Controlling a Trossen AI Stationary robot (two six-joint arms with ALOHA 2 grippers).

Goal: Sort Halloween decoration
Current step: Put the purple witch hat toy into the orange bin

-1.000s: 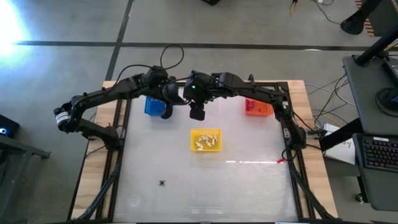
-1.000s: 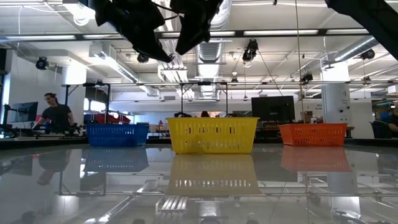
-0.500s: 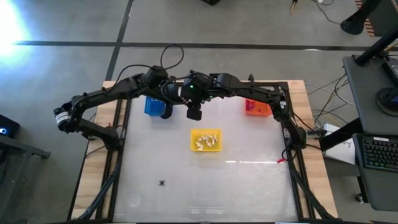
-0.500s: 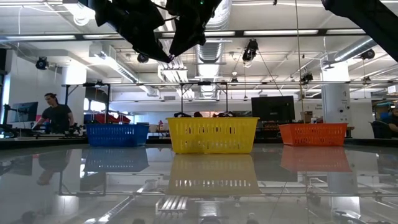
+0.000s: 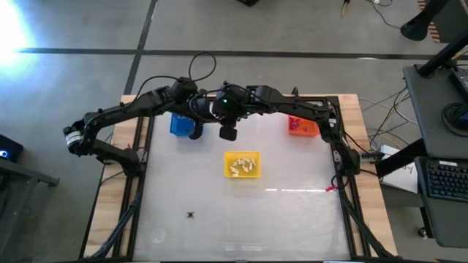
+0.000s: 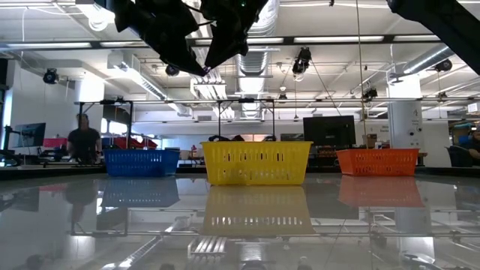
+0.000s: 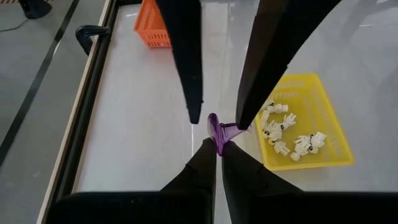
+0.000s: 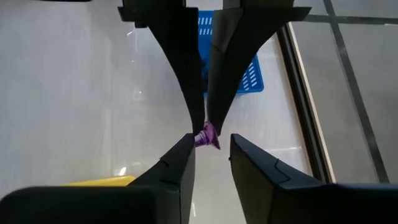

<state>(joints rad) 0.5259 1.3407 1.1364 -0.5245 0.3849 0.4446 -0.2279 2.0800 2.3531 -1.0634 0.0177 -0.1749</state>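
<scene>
High above the table, between the blue basket (image 5: 178,126) and the yellow basket (image 5: 226,165), my two grippers meet tip to tip. My left gripper (image 7: 214,148) is shut on a small purple trinket (image 7: 219,129). My right gripper (image 8: 211,138) faces it, open, with one fingertip on each side of the trinket (image 8: 206,135). Several cream trinkets (image 7: 283,127) lie in the yellow basket. A black spidery trinket (image 5: 191,215) lies on the table near the front left. My left gripper pinches the purple trinket by one edge (image 7: 218,143) between its two fingertips. The trinket sticks out beyond the tips, lifted clear, high over the table. My right gripper's fingers (image 7: 244,115) stand close on both sides of the trinket; whether they touch it I cannot tell.
An orange basket (image 5: 302,126) stands at the far right of the table and the blue basket at the far left. The glossy tabletop (image 5: 292,219) lies in front of the yellow basket. A person (image 6: 83,140) stands in the room beyond the far edge.
Both arms have kept their place over the table. The person beyond the table's far edge has walked a little to the right in the low view.
</scene>
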